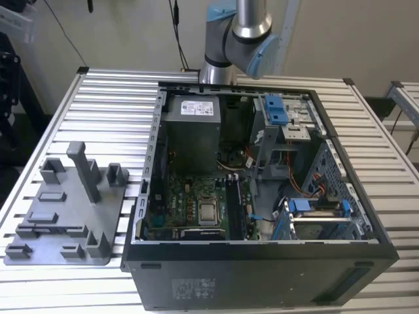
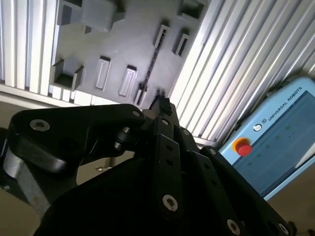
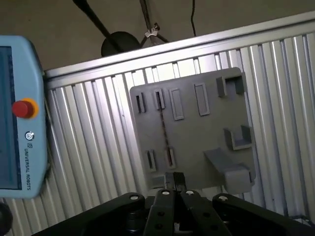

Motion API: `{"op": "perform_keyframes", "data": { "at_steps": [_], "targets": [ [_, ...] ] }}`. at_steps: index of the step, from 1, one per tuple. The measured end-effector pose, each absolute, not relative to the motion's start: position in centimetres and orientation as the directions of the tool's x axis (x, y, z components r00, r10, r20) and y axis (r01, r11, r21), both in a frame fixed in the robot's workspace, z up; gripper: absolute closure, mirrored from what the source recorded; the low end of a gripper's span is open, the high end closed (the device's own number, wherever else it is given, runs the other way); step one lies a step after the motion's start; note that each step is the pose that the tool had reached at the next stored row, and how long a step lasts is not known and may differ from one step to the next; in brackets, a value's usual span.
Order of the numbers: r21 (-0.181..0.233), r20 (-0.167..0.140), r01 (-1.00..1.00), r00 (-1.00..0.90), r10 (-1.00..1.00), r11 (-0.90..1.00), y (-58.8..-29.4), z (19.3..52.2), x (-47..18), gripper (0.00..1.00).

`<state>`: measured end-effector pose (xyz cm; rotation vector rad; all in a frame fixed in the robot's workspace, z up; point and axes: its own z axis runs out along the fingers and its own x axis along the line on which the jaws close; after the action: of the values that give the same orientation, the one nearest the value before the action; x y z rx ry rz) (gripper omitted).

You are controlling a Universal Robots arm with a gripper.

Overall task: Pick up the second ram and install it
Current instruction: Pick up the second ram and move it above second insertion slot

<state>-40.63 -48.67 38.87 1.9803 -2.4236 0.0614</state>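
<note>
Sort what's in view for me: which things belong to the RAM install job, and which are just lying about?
Job: second ram, on edge in the grey fixture tray; gripper; open computer case.
Lying about: teach pendant; black cables.

table (image 1: 111,104): ribbed aluminium slats | wall (image 1: 347,33): plain, pale | second table (image 1: 406,98): exterior view's right edge
</note>
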Motion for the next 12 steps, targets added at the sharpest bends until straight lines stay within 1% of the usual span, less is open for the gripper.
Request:
{"op": "perform_keyframes", "data": {
  "at_steps": [12],
  "targets": [
    [-0.024,0.033,-0.983,-0.184,-0.982,0.183,-48.63,38.87,-40.63,0.89]
  ]
}}
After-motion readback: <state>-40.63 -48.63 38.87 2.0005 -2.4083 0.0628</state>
